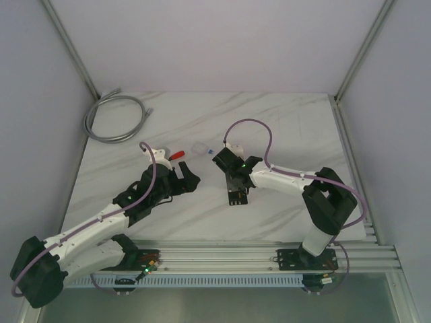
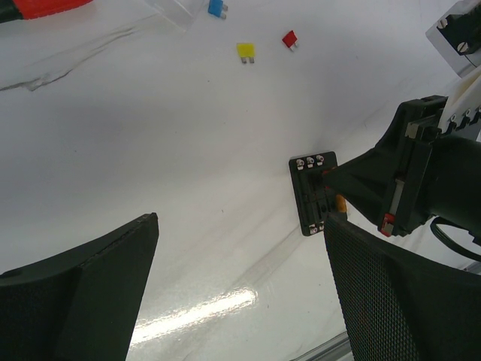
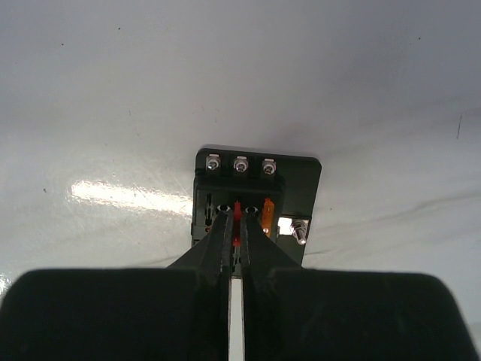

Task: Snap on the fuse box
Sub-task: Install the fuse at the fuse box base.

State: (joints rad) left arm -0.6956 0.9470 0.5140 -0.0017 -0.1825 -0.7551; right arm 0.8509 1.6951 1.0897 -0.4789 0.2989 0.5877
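While the right gripper [image 3: 237, 228] points down at the table, its two black fingers [image 3: 218, 248] are pressed almost together on a thin red fuse [image 3: 237, 210]. The fuse's lower end meets a slot in the small flat black square plastic fuse box [image 3: 294, 174]. Whether it is already seated in that slot is hard to tell from the wrist view. An orange fuse [image 3: 267, 215] stands in the slot just beside it, and three silver screws [image 3: 240, 164] line the box's far edge. The box lies flat on the white marble-patterned tabletop [image 1: 283, 121], a little right of centre and directly under the right gripper's tips.

The left gripper [image 1: 183, 177] hangs over the table to the left of the box with its jaws spread wide and nothing between them. The box and the right gripper lie off to its right, well apart from its mesh-textured fingers [image 2: 391, 301].

Farther back on the table lie a loose yellow fuse [image 2: 246, 51], a loose red fuse [image 2: 289, 39] and a blue fuse [image 2: 216, 7]. Just beside the blue fuse is a small clear square plastic cover [image 1: 199, 147], with a red-handled tool [image 1: 177, 154] to its left. A grey coiled cable [image 1: 114, 118] sits in the far left corner
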